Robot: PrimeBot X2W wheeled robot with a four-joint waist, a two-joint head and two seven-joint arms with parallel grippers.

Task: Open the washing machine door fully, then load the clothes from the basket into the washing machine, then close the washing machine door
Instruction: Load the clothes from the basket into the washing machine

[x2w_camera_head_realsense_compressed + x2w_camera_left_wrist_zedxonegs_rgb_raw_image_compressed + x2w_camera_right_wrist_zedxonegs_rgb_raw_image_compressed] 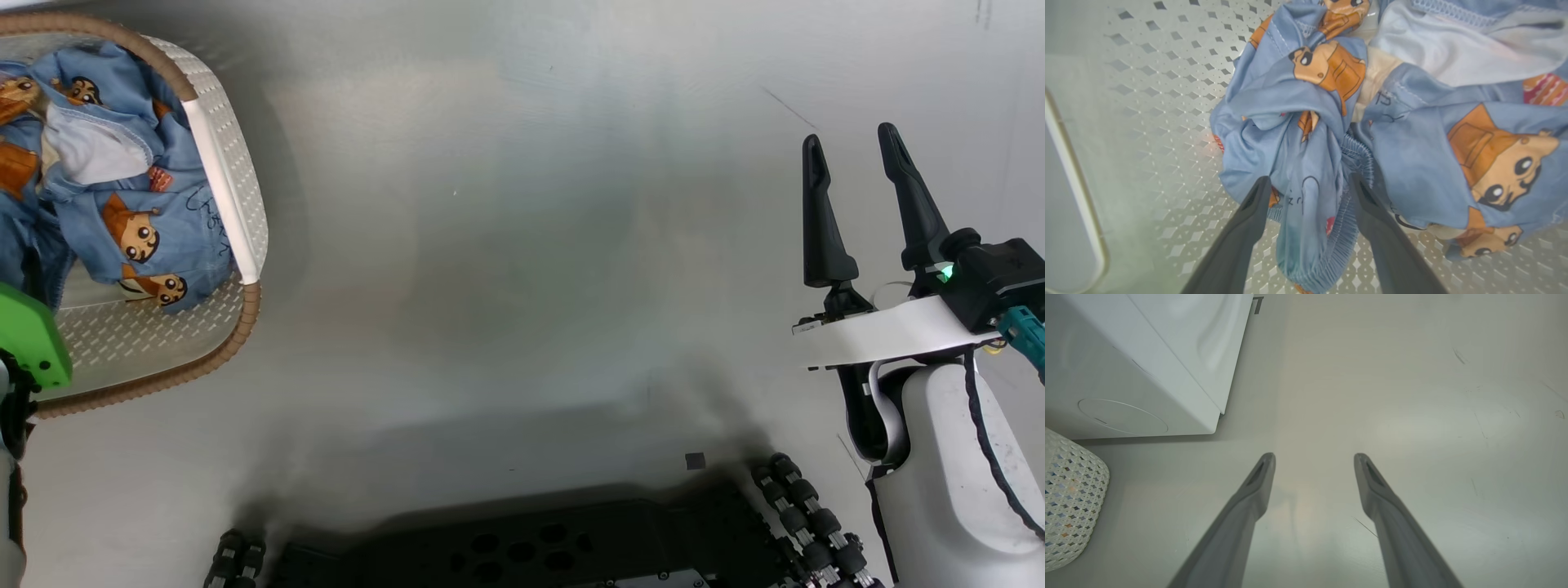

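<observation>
Clothes [122, 220] in basket [247, 192]; basket on floor [531, 245] near washing machine [1126, 355].

Head camera faced straight down, left wrist sat close inside the basket [1147, 122] (shared by all views), right wrist looked along floor [1412, 416].

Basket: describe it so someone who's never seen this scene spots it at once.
Start at the big white washing machine standing on the pale grey floor. The basket sits on that floor beside the machine, at the head view's upper left. It is small and cream-white with perforated sides, set apart by its brown woven-look rim and the blue cartoon-print clothes heaped inside.
</observation>
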